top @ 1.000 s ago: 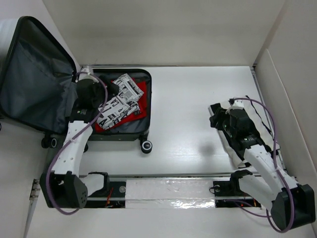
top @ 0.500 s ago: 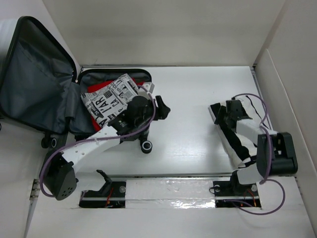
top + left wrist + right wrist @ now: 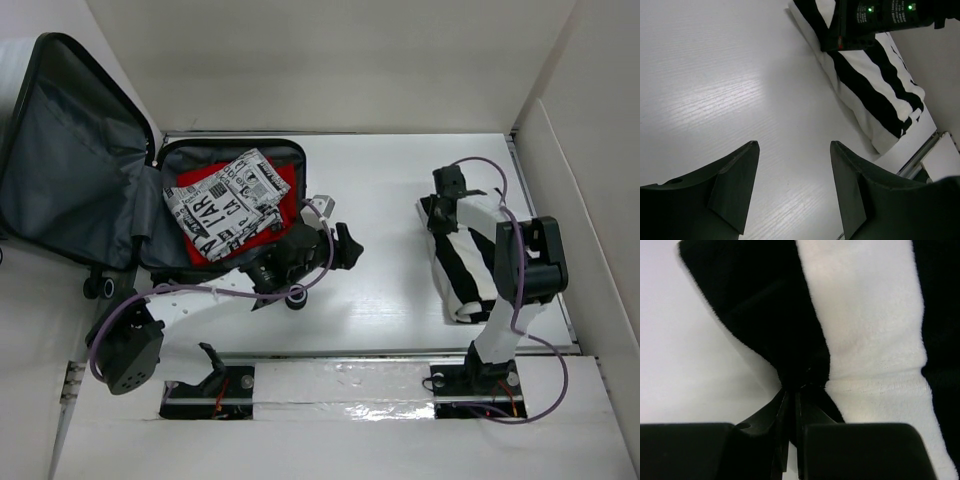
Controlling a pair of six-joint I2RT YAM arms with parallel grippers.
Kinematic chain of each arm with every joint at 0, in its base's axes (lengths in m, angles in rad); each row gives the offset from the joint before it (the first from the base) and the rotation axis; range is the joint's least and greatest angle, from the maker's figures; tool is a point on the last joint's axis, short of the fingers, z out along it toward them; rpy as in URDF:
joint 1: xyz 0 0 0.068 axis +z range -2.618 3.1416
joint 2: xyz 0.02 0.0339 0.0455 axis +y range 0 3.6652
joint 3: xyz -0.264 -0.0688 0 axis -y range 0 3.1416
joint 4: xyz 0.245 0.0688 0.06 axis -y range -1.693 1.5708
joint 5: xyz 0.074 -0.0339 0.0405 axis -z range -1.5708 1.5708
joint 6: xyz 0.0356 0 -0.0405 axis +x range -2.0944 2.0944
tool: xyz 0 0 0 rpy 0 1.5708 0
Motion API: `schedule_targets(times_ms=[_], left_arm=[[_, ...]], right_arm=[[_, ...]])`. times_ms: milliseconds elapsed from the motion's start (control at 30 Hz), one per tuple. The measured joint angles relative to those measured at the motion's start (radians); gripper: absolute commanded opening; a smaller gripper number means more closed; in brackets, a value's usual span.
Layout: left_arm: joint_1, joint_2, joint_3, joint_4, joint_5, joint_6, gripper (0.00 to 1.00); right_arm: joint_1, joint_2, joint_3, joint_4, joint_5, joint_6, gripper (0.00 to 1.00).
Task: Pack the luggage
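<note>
Your right claw [image 3: 790,396] pinches a corner of the striped fleece [image 3: 466,272] right of the luggage [image 3: 70,170], which looks soft and likely to droop, while your left claw [image 3: 794,147] gapes empty.

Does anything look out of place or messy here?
Nothing is spilled or damaged. The newsprint cloth lies crooked over a red item in the open suitcase. The striped cloth is outside it, on the right of the table, pinched by the right fingers.

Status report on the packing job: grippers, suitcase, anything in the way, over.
Left gripper open over bare table. Right gripper shut on striped cloth, cloth on table. Luggage open, newsprint bundle on red item inside. Left gripper sits between cloth and luggage.
</note>
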Motion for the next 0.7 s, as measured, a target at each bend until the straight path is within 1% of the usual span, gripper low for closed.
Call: schedule_targets(times_ms=[67, 100, 167, 233, 300, 333, 367, 400, 433, 467, 500, 600, 700], left_arm=[[0.0, 0.0, -0.016, 0.018, 0.0, 0.001, 0.58], [0.002, 0.0, -0.022, 0.023, 0.002, 0.001, 0.62], [0.013, -0.001, -0.031, 0.031, 0.013, 0.001, 0.64], [0.031, -0.001, -0.034, 0.033, 0.024, 0.001, 0.66], [0.045, -0.001, -0.034, 0.037, 0.031, 0.001, 0.66], [0.051, 0.001, -0.034, 0.039, 0.031, 0.001, 0.66], [0.053, 0.003, -0.034, 0.04, 0.035, 0.0, 0.66], [0.053, 0.01, -0.034, 0.041, 0.04, 0.0, 0.67], [0.053, 0.018, -0.033, 0.043, 0.046, -0.001, 0.68], [0.052, 0.032, -0.033, 0.043, 0.052, -0.008, 0.68], [0.052, 0.046, -0.033, 0.043, 0.055, -0.015, 0.68], [0.052, 0.108, -0.029, 0.042, 0.054, -0.045, 0.68], [0.052, 0.204, 0.011, 0.039, 0.042, -0.073, 0.66]], right_arm=[[0.03, 0.035, 0.05, -0.009, -0.016, 0.002, 0.16], [0.051, 0.053, 0.078, -0.014, -0.027, 0.005, 0.17], [0.097, 0.098, 0.137, -0.018, -0.048, 0.006, 0.18], [0.147, 0.162, 0.225, -0.024, -0.067, 0.006, 0.24], [0.192, 0.229, 0.318, -0.023, -0.089, 0.004, 0.38], [0.209, 0.262, 0.368, -0.026, -0.102, 0.002, 0.47], [0.227, 0.288, 0.41, -0.023, -0.112, -0.002, 0.57], [0.241, 0.307, 0.44, -0.021, -0.122, -0.006, 0.71], [0.252, 0.314, 0.459, -0.021, -0.129, -0.012, 0.77], [0.261, 0.313, 0.468, -0.023, -0.137, -0.02, 0.86], [0.266, 0.306, 0.471, -0.025, -0.141, -0.027, 0.88], [0.262, 0.244, 0.452, -0.03, -0.146, -0.048, 0.93], [0.231, 0.087, 0.348, -0.002, -0.154, -0.066, 0.93]])
